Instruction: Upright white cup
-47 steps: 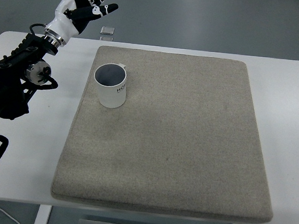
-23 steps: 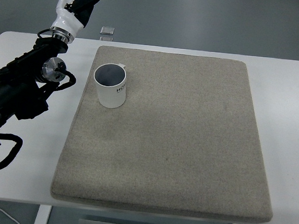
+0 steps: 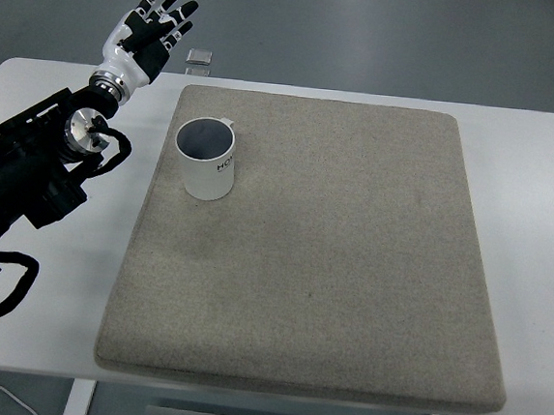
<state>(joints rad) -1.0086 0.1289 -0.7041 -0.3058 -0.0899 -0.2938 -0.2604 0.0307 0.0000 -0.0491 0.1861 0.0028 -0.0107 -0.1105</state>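
Your cup [image 3: 206,159] is already standing upright on the mat [image 3: 331,261]; your left hand [image 3: 148,34], at eleven o'clock, is hovering spread and empty.

lab-like test station: white table [image 3: 531,191], beige mat [image 3: 330,270], bare grey floor [image 3: 370,31].

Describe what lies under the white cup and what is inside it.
The white cup stands upright on a beige mat that covers the white table. Its visible interior looks dark and empty; the mat directly beneath it is hidden.

A white table [image 3: 531,191] stands on a grey floor [image 3: 370,31].
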